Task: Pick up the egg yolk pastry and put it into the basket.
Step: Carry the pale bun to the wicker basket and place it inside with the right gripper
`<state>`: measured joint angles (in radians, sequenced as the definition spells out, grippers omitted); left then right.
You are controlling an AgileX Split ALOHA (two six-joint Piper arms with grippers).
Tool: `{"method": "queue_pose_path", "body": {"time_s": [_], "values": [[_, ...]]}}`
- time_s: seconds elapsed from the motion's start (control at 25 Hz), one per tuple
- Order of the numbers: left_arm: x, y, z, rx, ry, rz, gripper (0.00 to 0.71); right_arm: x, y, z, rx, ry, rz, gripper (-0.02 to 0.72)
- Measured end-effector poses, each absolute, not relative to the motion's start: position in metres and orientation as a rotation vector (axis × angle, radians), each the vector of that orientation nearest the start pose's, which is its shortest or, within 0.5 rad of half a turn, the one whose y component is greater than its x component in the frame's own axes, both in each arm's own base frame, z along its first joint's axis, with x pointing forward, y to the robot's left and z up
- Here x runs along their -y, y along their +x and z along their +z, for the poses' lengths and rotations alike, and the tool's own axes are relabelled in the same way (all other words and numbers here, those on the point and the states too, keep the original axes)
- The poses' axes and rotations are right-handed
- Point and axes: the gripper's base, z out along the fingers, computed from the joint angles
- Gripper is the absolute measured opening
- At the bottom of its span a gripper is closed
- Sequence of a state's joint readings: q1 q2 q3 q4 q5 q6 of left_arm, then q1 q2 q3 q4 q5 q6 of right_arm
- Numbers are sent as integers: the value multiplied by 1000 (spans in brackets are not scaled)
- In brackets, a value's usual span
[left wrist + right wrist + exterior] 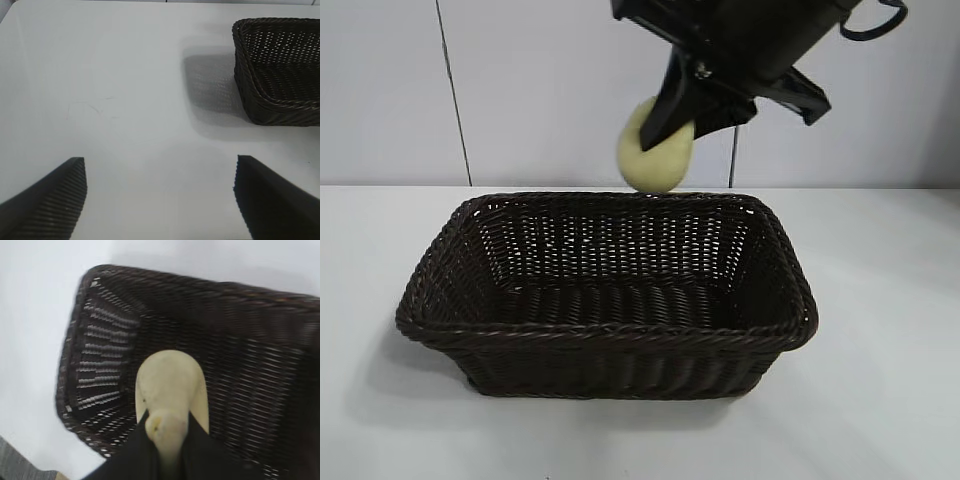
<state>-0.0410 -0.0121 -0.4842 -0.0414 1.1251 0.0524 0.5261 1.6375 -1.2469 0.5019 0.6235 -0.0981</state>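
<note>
My right gripper (672, 128) is shut on the egg yolk pastry (654, 156), a small pale yellow bun, and holds it in the air just above the far rim of the basket (610, 334). The basket is large, dark brown woven wicker, standing in the middle of the white table. In the right wrist view the pastry (170, 385) is squeezed between my fingers (197, 450), with the basket's inside (100, 335) below it. My left gripper (160, 200) is open and empty over bare table, off to one side of the basket (280, 75).
The white table (880, 300) runs all round the basket. A pale wall with a dark vertical seam (453, 90) stands behind. The basket throws a shadow (207, 80) on the table beside it.
</note>
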Motion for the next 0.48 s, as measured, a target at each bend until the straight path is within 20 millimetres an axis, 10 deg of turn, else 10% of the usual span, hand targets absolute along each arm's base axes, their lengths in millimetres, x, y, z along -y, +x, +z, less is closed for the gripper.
{"method": "queue_pose_path", "body": {"time_s": [0.24,0.48], "values": [[3,-8,268,-2110,102,-43,585,-227,292,278,-2437,-414,737,34],[3,-8,268,-2110,102,-43,585,-238,308,234,-2528,-384,697,34]]}}
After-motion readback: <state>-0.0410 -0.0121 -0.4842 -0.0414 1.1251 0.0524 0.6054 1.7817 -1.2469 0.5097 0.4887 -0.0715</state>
